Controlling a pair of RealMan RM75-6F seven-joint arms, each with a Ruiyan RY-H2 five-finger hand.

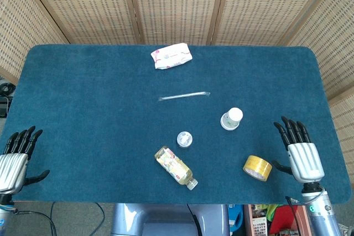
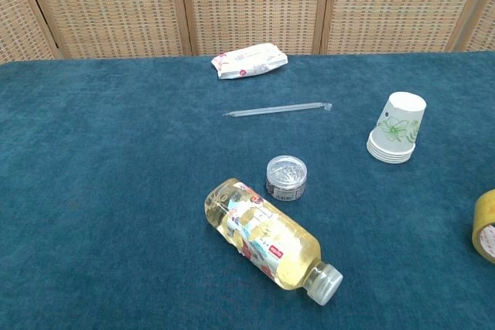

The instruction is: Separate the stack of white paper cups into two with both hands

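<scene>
The stack of white paper cups (image 1: pixel 232 118) stands upside down, right of the table's middle; the chest view shows a green flower print on the stack of cups (image 2: pixel 397 137). My right hand (image 1: pixel 299 150) hovers at the table's near right edge, fingers spread and holding nothing, well to the right of the cups. At the near left corner my left hand (image 1: pixel 15 156) hovers with fingers apart, far from the cups. Neither hand appears in the chest view.
A yellow tape roll (image 1: pixel 257 168) lies between my right hand and the cups. A plastic bottle (image 1: pixel 175 167) lies on its side at the front centre beside a small round tin (image 1: pixel 185 139). Farther back lie a wrapped straw (image 1: pixel 183 96) and a tissue pack (image 1: pixel 171 56).
</scene>
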